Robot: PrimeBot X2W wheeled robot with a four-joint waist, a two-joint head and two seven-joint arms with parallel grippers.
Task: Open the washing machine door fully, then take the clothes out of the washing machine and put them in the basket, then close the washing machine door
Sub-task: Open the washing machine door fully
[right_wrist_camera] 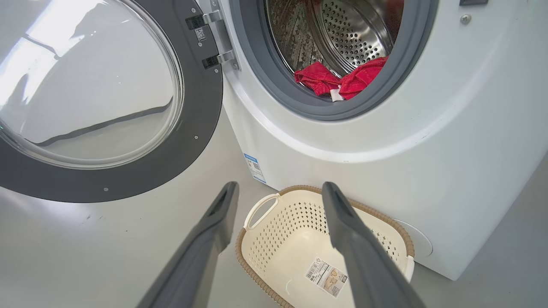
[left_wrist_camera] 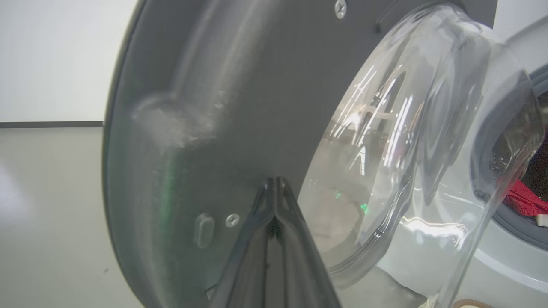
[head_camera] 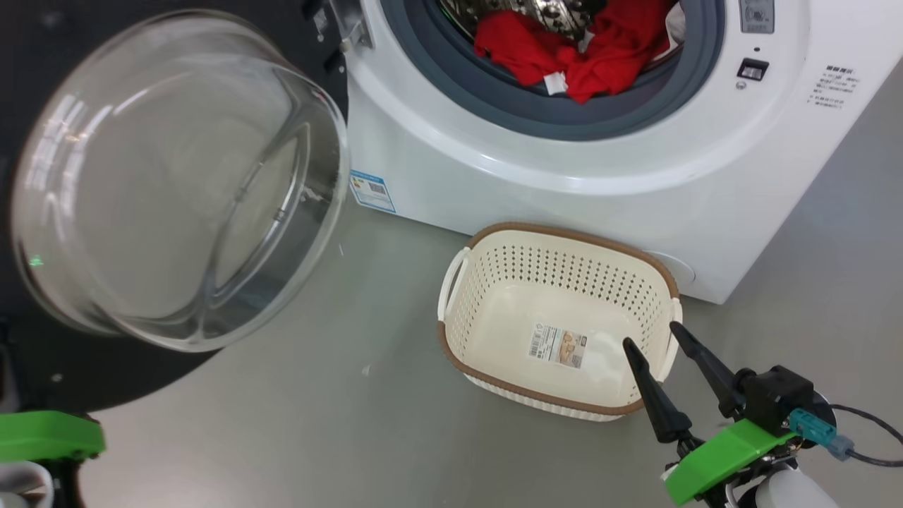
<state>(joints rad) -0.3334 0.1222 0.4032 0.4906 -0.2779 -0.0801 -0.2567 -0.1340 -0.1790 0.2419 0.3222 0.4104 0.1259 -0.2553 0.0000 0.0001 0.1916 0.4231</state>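
Observation:
The washing machine (head_camera: 564, 190) stands with its door (head_camera: 176, 176) swung open to the left, the glass bowl facing me. Red clothes (head_camera: 571, 49) with a small white tag lie in the drum mouth. The cream basket (head_camera: 564, 233) sits empty on the floor in front of the machine. My right gripper (head_camera: 650, 334) is open over the basket's right end; in the right wrist view it (right_wrist_camera: 280, 186) points at the basket (right_wrist_camera: 244, 261), with the clothes (right_wrist_camera: 338, 79) above. My left gripper (left_wrist_camera: 274, 180) is shut, its tips close to the door's dark inner frame (left_wrist_camera: 192, 107); I cannot tell whether they touch.
Grey floor spreads left of the basket and below the open door. The door (right_wrist_camera: 205, 119) hangs on its hinges at the machine's left edge. A white wall with a dark skirting line (left_wrist_camera: 51, 124) shows beyond the door.

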